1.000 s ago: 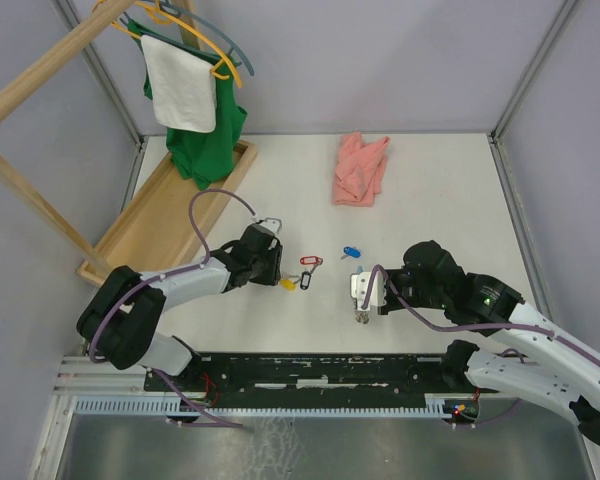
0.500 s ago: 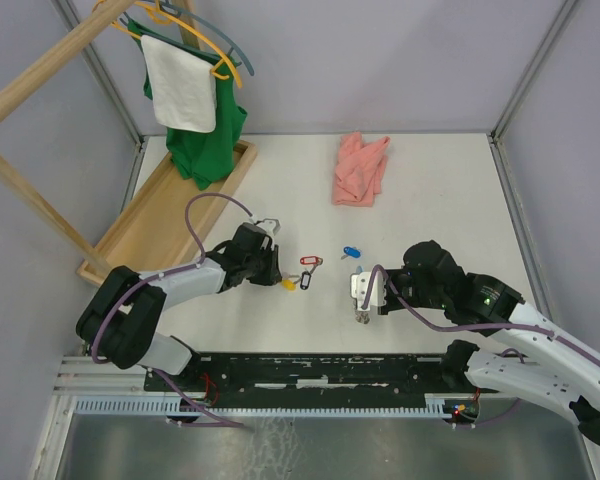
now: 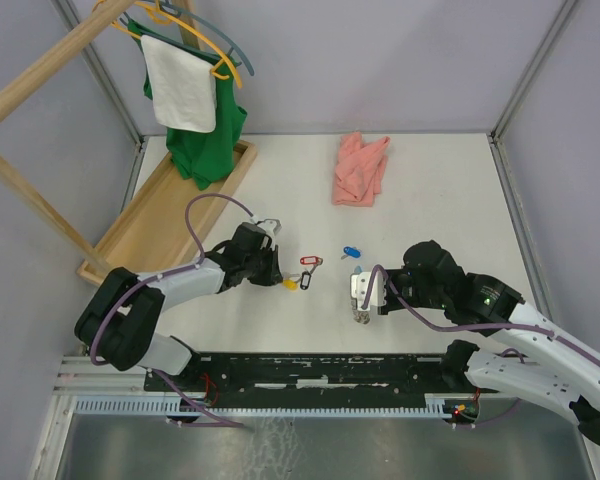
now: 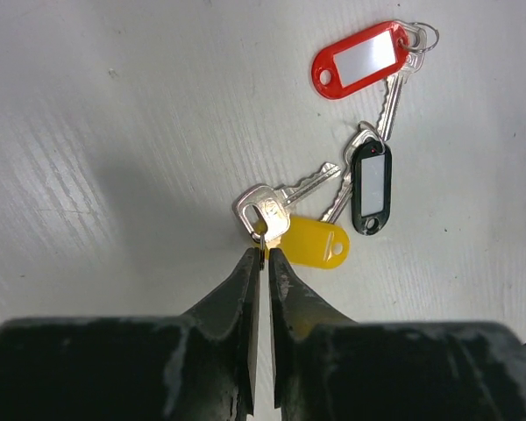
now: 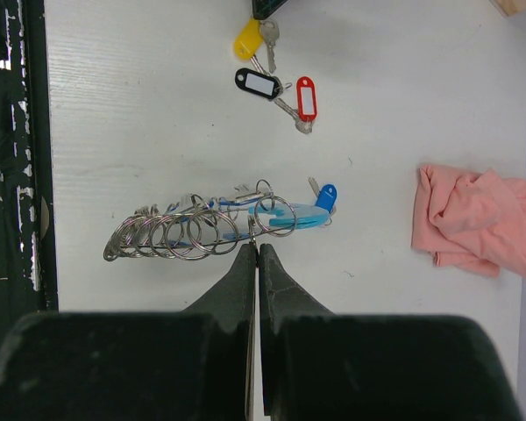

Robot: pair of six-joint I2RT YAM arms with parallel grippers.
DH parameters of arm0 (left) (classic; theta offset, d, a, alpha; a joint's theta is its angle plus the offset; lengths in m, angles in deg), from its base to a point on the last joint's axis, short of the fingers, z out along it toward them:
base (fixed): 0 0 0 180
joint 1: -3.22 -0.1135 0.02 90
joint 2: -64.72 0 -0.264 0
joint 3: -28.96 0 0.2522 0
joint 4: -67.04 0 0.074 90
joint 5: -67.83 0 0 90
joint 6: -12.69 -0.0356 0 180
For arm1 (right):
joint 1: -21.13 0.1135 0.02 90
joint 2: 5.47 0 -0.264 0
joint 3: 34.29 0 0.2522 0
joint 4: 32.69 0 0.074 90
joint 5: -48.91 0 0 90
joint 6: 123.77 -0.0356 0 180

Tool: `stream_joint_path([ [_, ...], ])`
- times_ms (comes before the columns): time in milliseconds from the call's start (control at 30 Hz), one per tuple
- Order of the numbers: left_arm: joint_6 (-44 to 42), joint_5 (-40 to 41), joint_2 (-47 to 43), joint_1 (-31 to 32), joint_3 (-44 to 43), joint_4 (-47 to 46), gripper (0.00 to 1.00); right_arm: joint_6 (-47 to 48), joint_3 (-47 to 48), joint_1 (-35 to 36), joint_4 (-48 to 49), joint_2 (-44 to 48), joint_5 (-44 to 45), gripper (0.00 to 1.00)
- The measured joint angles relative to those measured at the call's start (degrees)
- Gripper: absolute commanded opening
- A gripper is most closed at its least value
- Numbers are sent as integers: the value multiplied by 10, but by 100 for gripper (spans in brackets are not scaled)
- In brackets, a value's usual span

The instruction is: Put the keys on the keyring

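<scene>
Barely started imo: left jaws pinch the yellow-tagged key point(image 4: 314, 242) on the table point(image 4: 114, 132), right jaws clamp the keyring point(image 5: 197, 230) near-middle. The red key point(image 4: 366, 60), black key point(image 4: 371, 180) and blue key point(image 5: 326, 196) lie loose, none threaded yet.

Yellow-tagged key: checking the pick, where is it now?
In the left wrist view, the yellow-tagged key lies on the table at the left tool's tips, beside the black-tagged key.

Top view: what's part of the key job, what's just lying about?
Job: yellow-tag key, red-tag key, black-tag key, blue-tag key, keyring.
Lying about: pink cloth, green shirt, white towel, wooden tray.
</scene>
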Motion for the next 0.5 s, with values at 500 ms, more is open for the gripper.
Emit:
stream_joint_path([
  [500,0,-3,20,0,-4,-3,3,0,0,0,0,0,0,1],
])
